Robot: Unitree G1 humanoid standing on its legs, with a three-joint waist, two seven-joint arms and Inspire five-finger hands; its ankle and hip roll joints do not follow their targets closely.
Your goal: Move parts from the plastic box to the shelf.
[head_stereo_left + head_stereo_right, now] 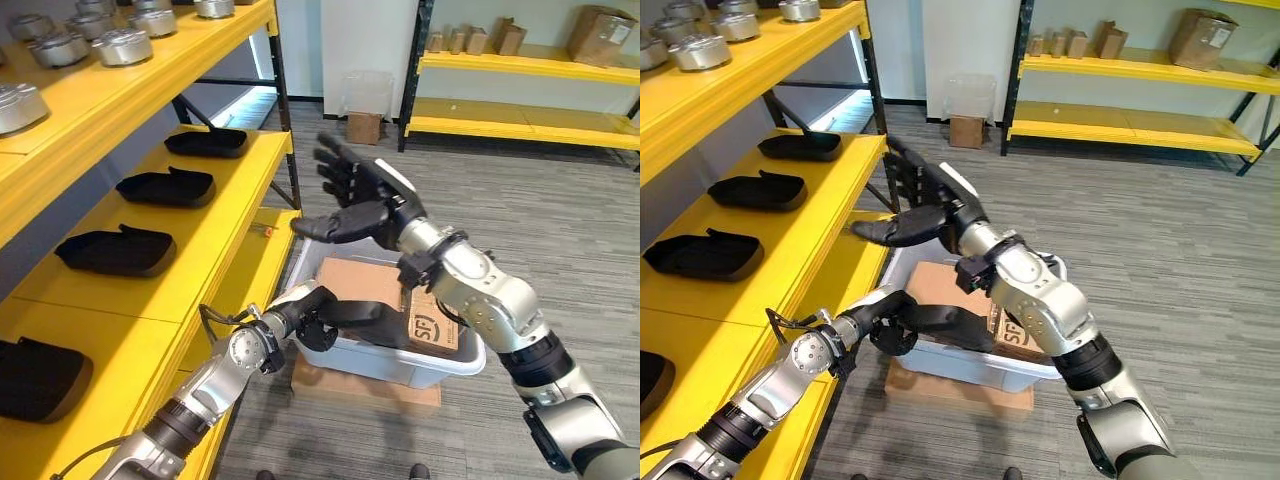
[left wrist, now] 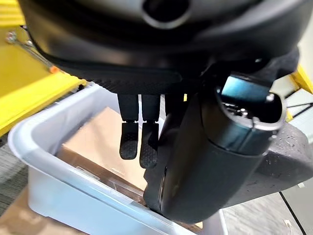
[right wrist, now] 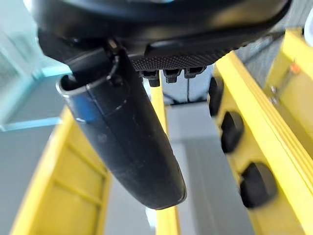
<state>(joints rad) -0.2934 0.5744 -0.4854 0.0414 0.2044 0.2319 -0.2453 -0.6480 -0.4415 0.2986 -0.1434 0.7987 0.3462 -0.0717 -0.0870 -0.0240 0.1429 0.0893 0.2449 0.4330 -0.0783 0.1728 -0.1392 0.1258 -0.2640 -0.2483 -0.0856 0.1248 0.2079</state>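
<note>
A pale plastic box (image 1: pixel 392 364) stands on the floor beside the yellow shelf (image 1: pixel 215 215). A cardboard carton (image 1: pixel 362 280) lies inside it. My left hand (image 1: pixel 308 314) reaches over the box and is curled round one end of a long black part (image 1: pixel 366 320); the same part (image 2: pixel 291 161) shows past the thumb in the left wrist view. My right hand (image 1: pixel 358 196) hangs above the box near the shelf's corner, open, fingers spread, holding nothing. Several black parts (image 1: pixel 166 187) lie in a row on the middle shelf level, also seen as dark parts (image 3: pixel 256 184) from the right wrist.
Round metal parts (image 1: pixel 124 46) fill the top shelf level. The plastic box rests on a flat cardboard sheet (image 1: pixel 365 385). A second yellow rack (image 1: pixel 530 66) with cartons stands at the far right, and a small carton (image 1: pixel 363 127) sits on the floor by the wall.
</note>
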